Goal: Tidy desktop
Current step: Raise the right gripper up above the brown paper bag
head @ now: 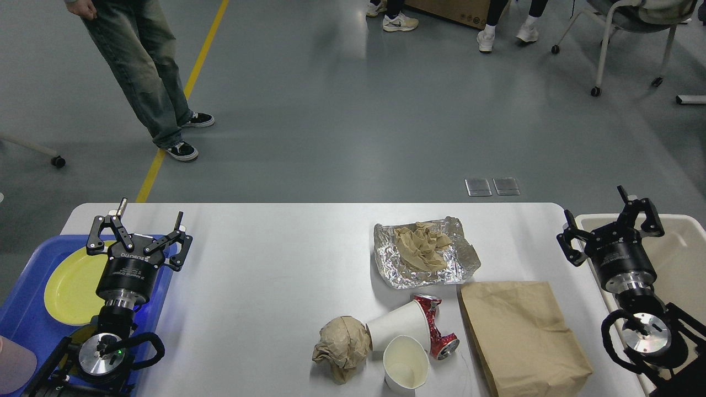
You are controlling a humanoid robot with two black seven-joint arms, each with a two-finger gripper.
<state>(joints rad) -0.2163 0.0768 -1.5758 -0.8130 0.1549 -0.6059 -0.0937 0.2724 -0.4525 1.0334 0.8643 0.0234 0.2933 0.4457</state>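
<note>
Both hands, left [139,230] and right [610,225], hover spread open and empty over the large white tabletop [265,275]; the flat brown paper bag [521,336] runs off the bottom edge.

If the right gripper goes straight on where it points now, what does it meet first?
Probably nothing: the open right gripper points away over the cream plastic bin's far rim, toward grey floor. Depth is unclear.

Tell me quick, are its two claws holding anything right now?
Left gripper: open, holding nothing, above the blue tray.
Right gripper: open, holding nothing, at the cream bin's edge.
</note>
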